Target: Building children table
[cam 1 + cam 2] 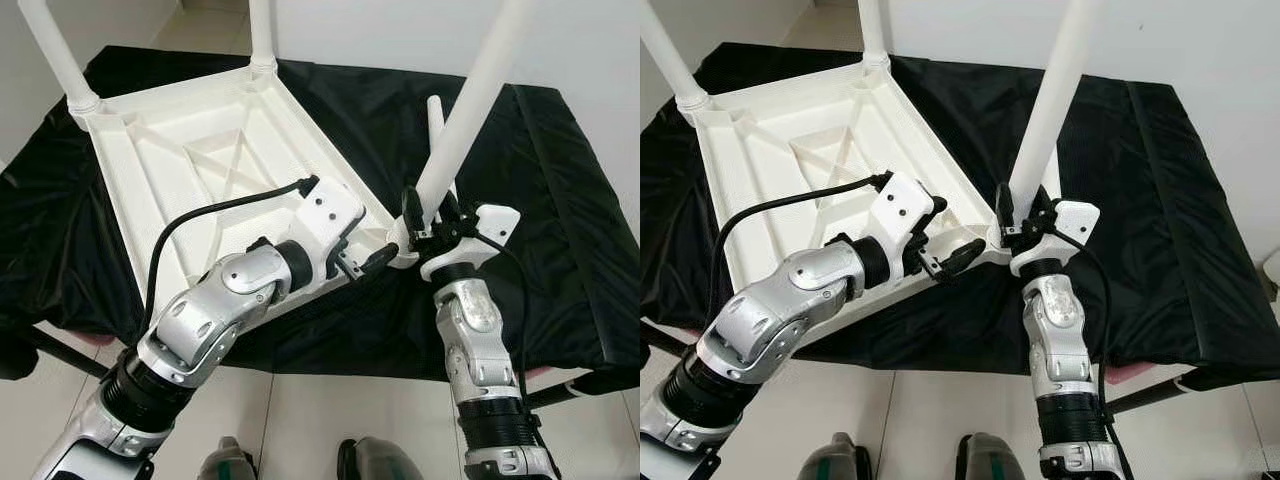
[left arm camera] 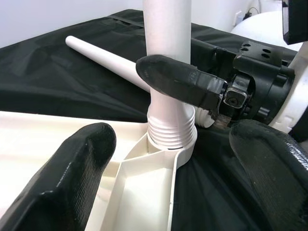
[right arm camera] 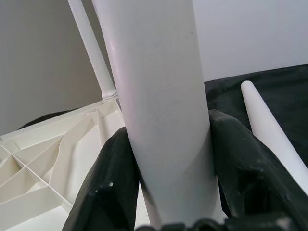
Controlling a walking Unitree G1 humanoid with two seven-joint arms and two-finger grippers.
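- Children table [image 1: 200,150], white plastic, lying upside down on a black cloth [image 1: 560,200] over the desk, ribbed underside up, taking the left and centre of the head views.
- Two legs already standing in the far corner sockets, at upper left [image 1: 55,50] and top centre [image 1: 261,35] of the left eye frame.
- Third leg [image 1: 470,100], leaning up toward the upper right, with its threaded base sitting in the near right corner socket [image 2: 171,144], ridges visible above the socket rim in the left wrist view.
- Right claw [image 1: 430,222] closed on that third leg just above the socket, black fingers [image 3: 115,183] pressed against both sides of the white tube.
- Left claw [image 1: 368,262] at the same corner, spread open, fingers [image 2: 72,178] apart on either side of the tabletop's corner edge, gripping nothing; contact with the edge cannot be told.
- Fourth leg [image 2: 106,60] lying loose on the black cloth beyond the corner, just behind the gripped leg, right of centre in the head views.
- Tiled floor [image 1: 300,420] along the bottom of the frame.
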